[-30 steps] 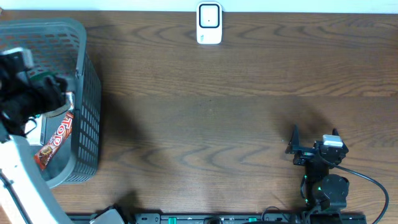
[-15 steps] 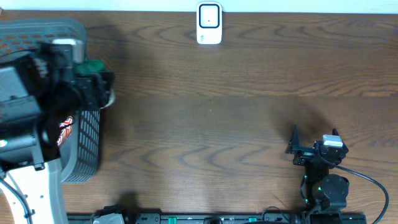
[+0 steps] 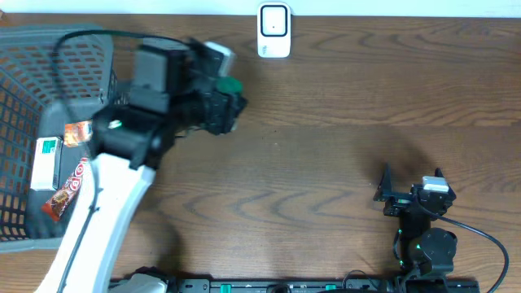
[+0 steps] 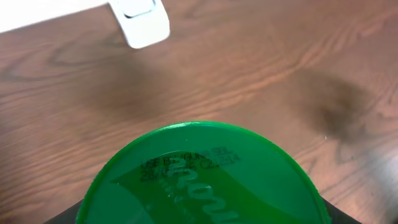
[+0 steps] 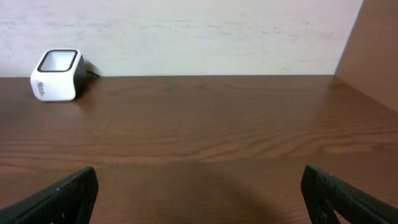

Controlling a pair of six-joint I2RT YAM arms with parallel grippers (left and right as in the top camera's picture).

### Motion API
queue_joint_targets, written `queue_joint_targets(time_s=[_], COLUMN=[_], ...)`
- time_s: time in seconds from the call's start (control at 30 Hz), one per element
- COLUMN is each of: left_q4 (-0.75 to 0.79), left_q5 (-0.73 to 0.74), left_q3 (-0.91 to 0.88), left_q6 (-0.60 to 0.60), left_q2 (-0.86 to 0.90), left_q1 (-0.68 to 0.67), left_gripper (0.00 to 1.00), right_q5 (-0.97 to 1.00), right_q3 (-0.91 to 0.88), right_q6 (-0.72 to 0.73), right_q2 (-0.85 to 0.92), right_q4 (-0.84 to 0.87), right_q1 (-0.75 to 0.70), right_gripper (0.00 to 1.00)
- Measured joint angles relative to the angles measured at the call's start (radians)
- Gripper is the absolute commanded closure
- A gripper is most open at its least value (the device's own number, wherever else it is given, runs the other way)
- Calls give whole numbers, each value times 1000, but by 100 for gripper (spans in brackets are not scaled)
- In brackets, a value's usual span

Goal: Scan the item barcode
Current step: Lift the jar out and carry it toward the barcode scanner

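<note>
Short of the scanner (image 3: pixel 274 31): green-lidded tub (image 4: pixel 205 180), clamped in left gripper (image 3: pixel 227 104); best presented barcode-side square to the window, held steady.

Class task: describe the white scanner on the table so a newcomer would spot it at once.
Start at the brown wooden table and follow its far edge. Near the middle stands the scanner, right of the grey basket. It alone is small, white and boxy, with a dark-framed window.
</note>
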Motion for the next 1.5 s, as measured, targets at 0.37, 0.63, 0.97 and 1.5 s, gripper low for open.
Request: queue_joint_targets(time_s=[0.37, 0.63, 0.97, 1.5], left_q4=[172, 474, 700, 929], left_q5=[-76, -176, -378, -460], left_q3=[-4, -8, -11, -183], left_q6=[-19, -98, -175, -305], left_q2=[275, 503, 699, 710], left_q1=[-240, -391, -419, -419], left_gripper=[48, 47, 46, 39], right_q5=[0, 0, 0, 0], right_q3=[0, 0, 0, 0], right_q6=[0, 0, 0, 0], right_q2=[0, 0, 0, 0], right_q4=[0, 0, 0, 0], right_q1=[0, 0, 0, 0], right_gripper=[1, 1, 1, 1])
